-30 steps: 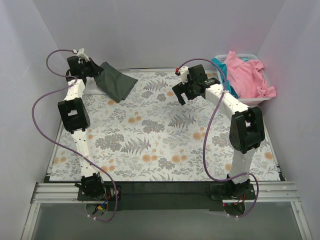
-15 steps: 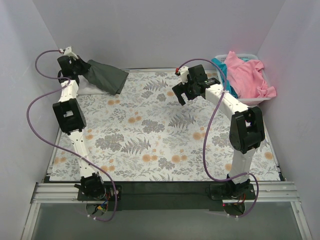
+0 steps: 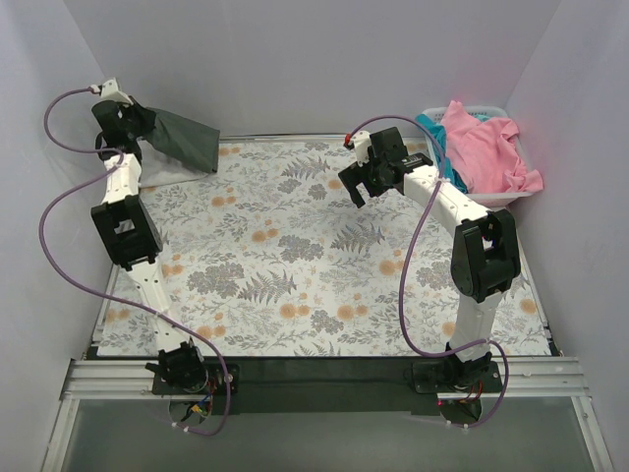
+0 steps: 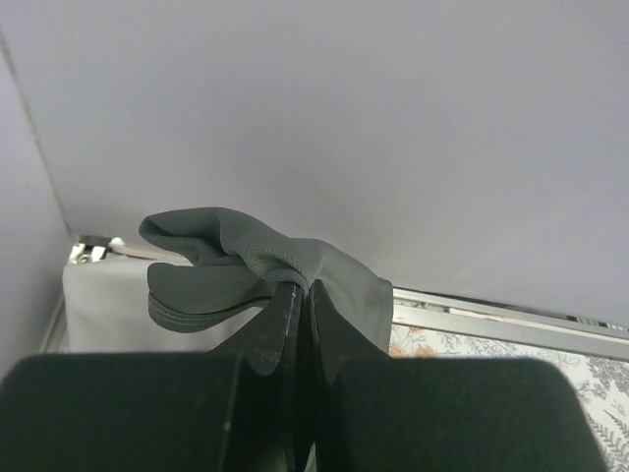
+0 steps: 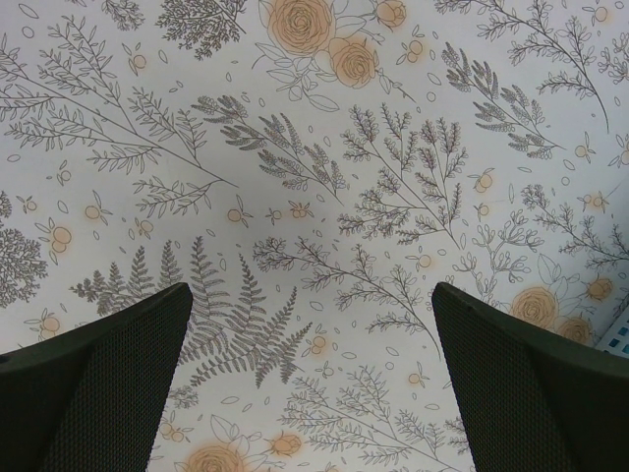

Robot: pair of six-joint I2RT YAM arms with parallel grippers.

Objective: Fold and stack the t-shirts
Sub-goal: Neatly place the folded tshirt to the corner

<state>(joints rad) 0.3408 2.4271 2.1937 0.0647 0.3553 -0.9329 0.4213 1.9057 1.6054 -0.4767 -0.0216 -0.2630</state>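
Pale lilac walls (image 3: 314, 59) box in a table under a floral cloth (image 3: 324, 256), watched from my remote station. My left gripper (image 4: 305, 291), jaws pressed together, pinches a bunched edge of the grey shirt (image 3: 185, 143) and holds it raised at the far left corner. The fabric hangs from the pinch, above a pale folded piece I take for the white shirt (image 4: 98, 295). My right gripper (image 5: 314, 379) hangs spread wide and empty over bare cloth toward the far middle of the table. Beyond it, at the far right, the basket (image 3: 496, 200) holds the pink shirt (image 3: 486, 147), draped over its rim, with the teal shirt (image 3: 430, 131) beside it. I judge this to be the stacking step for the grey shirt. The risk lies in the grip: only a small ridge of fabric is clamped, so a quick swing could pull it free, or the fold could fall open as it hangs. Released off-centre, it could land askew or drag the piece beneath out of shape. The arm also works close to the corner walls.
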